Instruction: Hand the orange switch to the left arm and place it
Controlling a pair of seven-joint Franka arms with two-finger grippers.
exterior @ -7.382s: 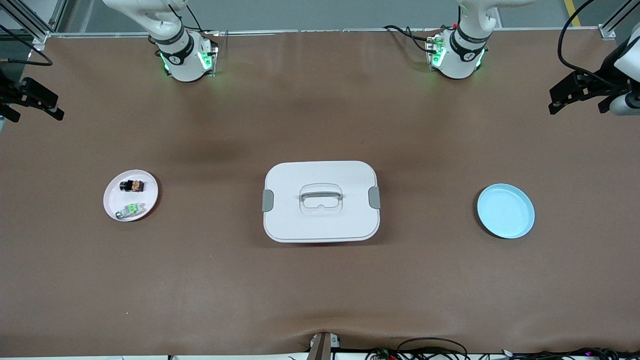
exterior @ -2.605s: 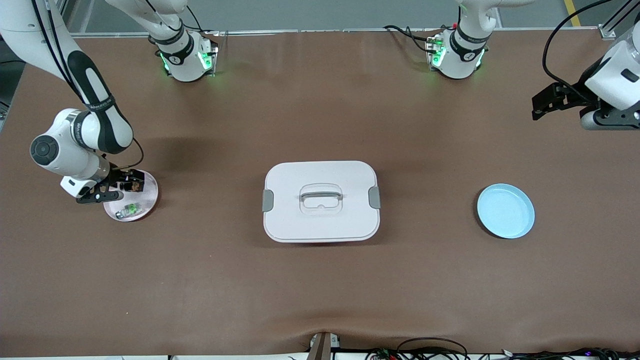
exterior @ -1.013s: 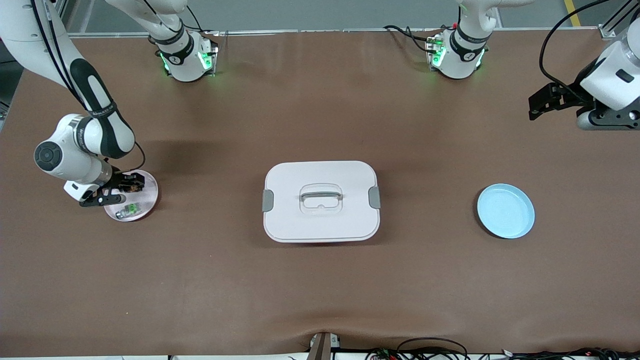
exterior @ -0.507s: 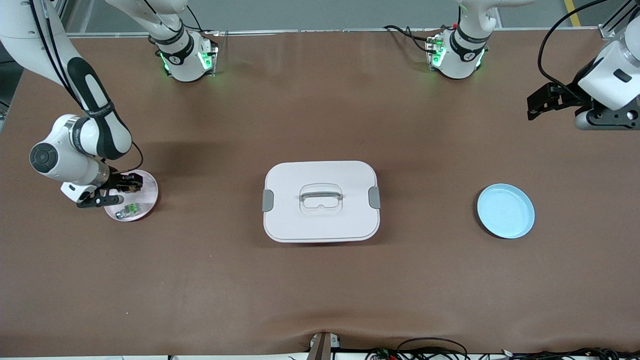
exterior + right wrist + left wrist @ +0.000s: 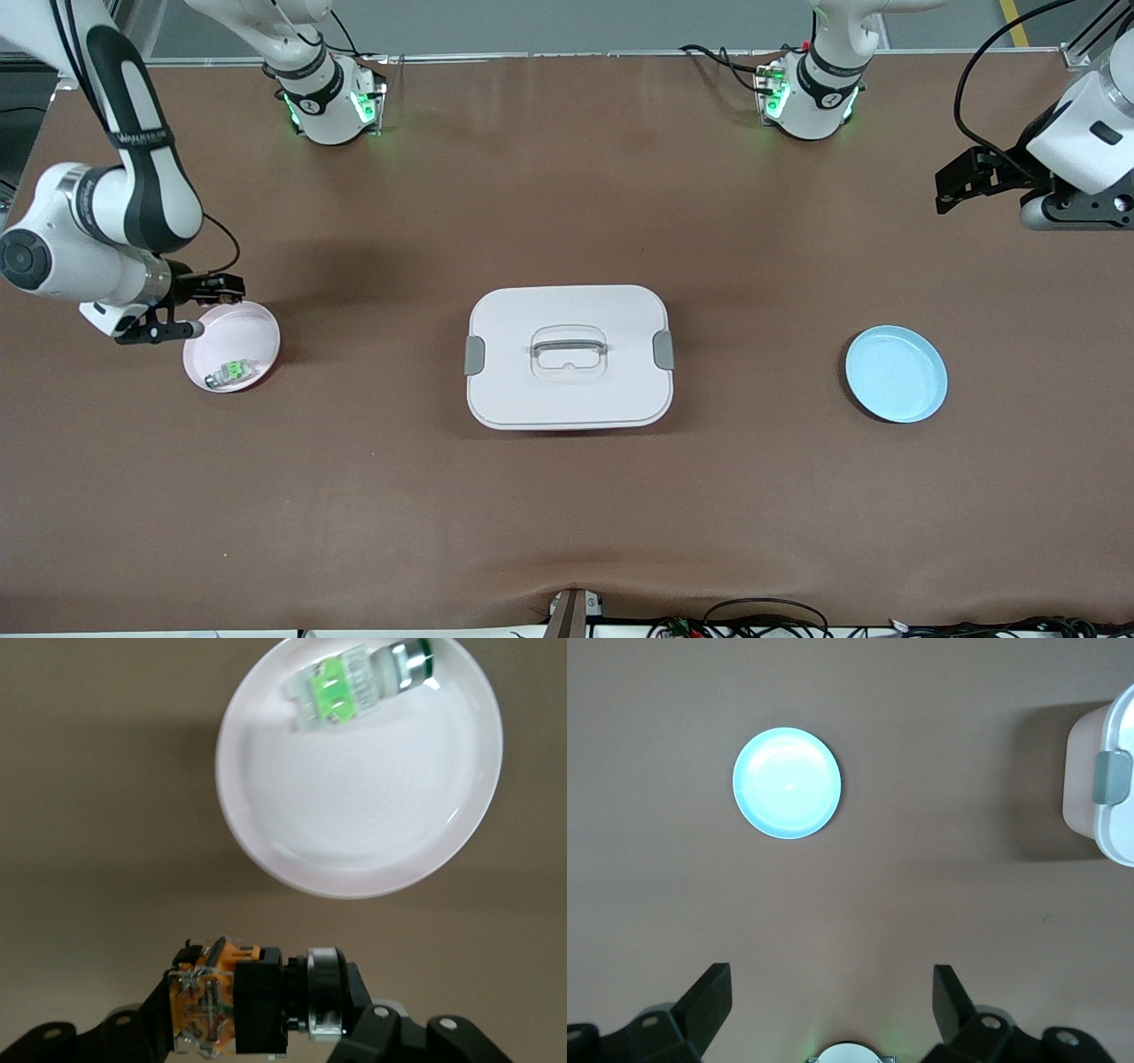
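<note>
Since half a second ago, our right gripper (image 5: 211, 285) rose off the pink plate (image 5: 257, 330), clamped on the orange switch (image 5: 232, 1005); our left gripper (image 5: 831, 1005) waited wide open, holding nothing, above the table.

Item count.

- Robot arms: two. The right arm (image 5: 133, 190) ends in the right gripper (image 5: 197, 306); the left arm (image 5: 1081, 146) ends in the left gripper (image 5: 952, 182).
- Round plates: two, one pink plate (image 5: 257, 332) and one blue plate (image 5: 896, 373).
- Lidded containers: one white box (image 5: 568, 356).
- Small components: two, one orange switch (image 5: 226, 1007) and one grey-and-green component (image 5: 230, 372).
- Tables: one, with a brown cover (image 5: 567, 514).
</note>
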